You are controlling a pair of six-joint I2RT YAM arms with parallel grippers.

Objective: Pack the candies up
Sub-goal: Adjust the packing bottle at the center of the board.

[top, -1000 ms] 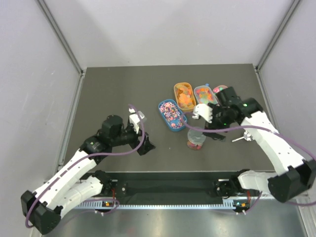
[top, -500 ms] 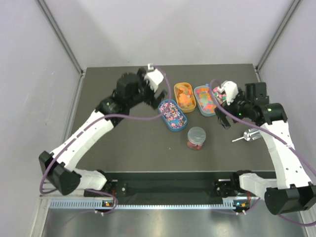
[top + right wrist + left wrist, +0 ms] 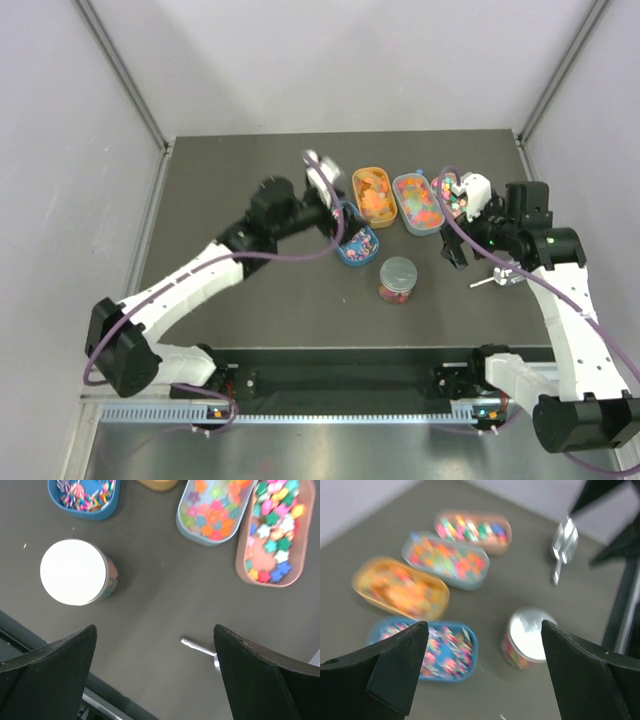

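Note:
The candies fill four oval trays in a row: blue (image 3: 357, 243), orange (image 3: 374, 194), light blue (image 3: 415, 203) and pink (image 3: 443, 187). Star-shaped candies (image 3: 274, 527) show sharply in the right wrist view. More candies sit in a small clear jar (image 3: 397, 279) under a round lid (image 3: 73, 572). My left gripper (image 3: 338, 215) hangs open above the blue tray (image 3: 445, 652), empty, and its view is blurred. My right gripper (image 3: 455, 242) is open and empty, above bare table between the jar and the metal scoop (image 3: 499, 277).
The scoop's handle (image 3: 197, 647) lies just right of the right gripper's line. The black rail of the arm bases (image 3: 107, 697) runs along the table's near edge. Grey walls close in the table on three sides.
The left arm swung from the near left up to the back, then down over the blue tray. The right arm moved slightly right and stayed near the scoop.

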